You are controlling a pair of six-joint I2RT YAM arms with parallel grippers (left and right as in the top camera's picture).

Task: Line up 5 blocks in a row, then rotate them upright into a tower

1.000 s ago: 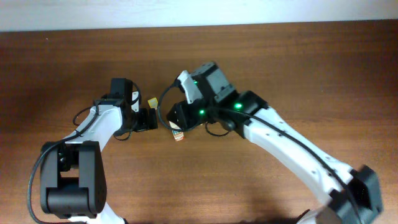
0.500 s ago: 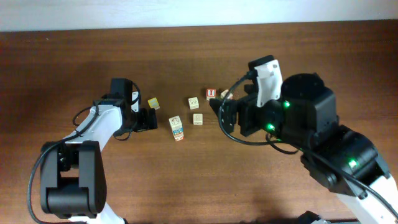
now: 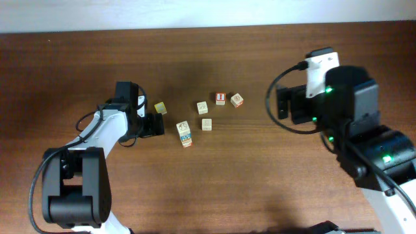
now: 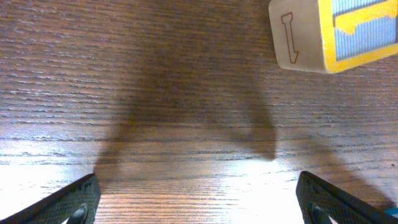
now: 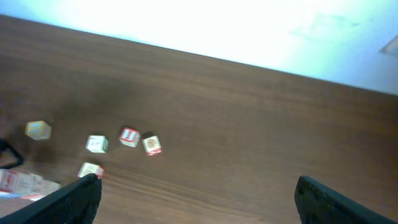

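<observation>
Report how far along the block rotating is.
Done: the faces alone do not show how many blocks are turned. In hand: nothing; left gripper and right gripper both have jaws open and empty, the right one well away from the blocks. Left: any unturned blocks; the touching pair lies close by the left gripper.

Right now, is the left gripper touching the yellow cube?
Apart. The left wrist view shows the left gripper open, with bare table between its fingertips and the yellow cube ahead.

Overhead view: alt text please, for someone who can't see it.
Small wooden blocks lie scattered on a brown table. The open left hand sits near a yellow-bordered cube; the right arm stands apart from them.
</observation>
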